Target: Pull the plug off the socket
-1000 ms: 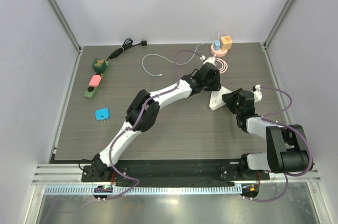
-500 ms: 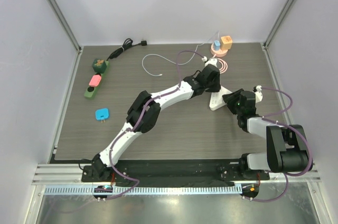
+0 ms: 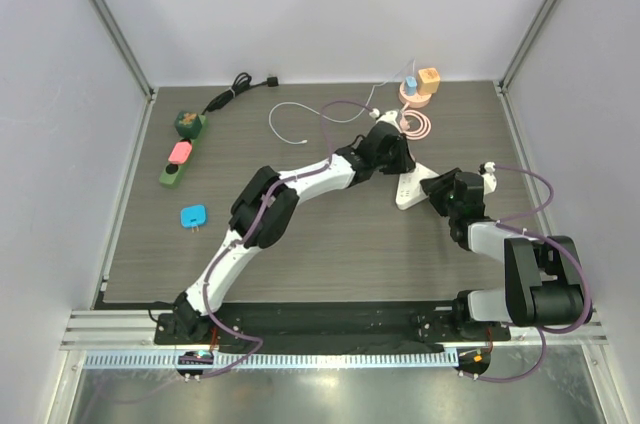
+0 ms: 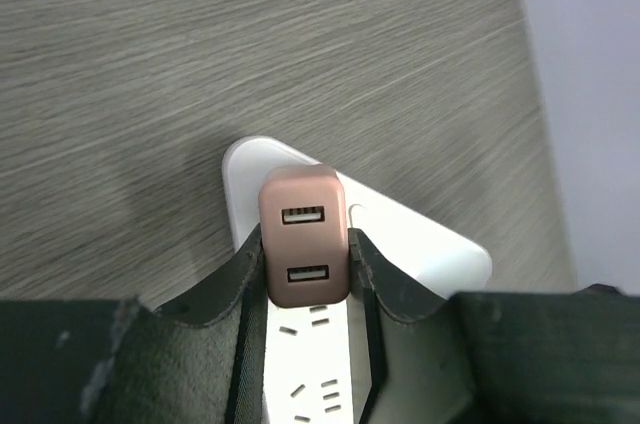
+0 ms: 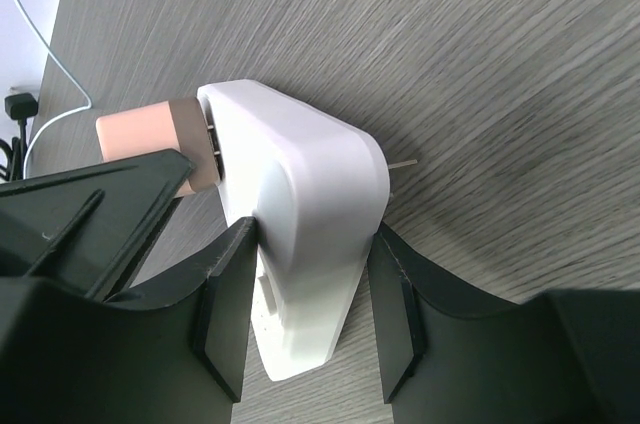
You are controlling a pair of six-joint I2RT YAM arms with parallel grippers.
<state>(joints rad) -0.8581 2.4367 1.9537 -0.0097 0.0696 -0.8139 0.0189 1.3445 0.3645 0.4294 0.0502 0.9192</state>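
While the left gripper (image 4: 306,262) pinches the pinkish plug (image 4: 303,206) between its two dark fingers (image 4: 244,266), one pad pressed to each side of it, the right gripper (image 5: 312,244) clamps the white socket (image 5: 290,164) across its body. The plug has two USB ports on its end face. It stands at the socket's far end, and the right wrist view shows a narrow gap with metal prongs between the two. The socket is held tilted above the grey wood-grain table (image 3: 330,244), right of centre, with the two wrists meeting over it. Just beyond it lies a pink coiled cable (image 3: 418,125). A little farther back are a pink round base (image 3: 412,94) with a small blue piece (image 3: 410,82) on it and an orange block (image 3: 429,79) beside that. A loose white cable (image 3: 300,119) curls to the left of the left gripper. Well apart at the table's left edge, a green power strip (image 3: 178,149) carries a pink adapter (image 3: 180,152) and a black one (image 3: 172,172), and a black cord (image 3: 235,87) trails from its far end. A blue adapter (image 3: 193,215) lies alone nearer the arms.
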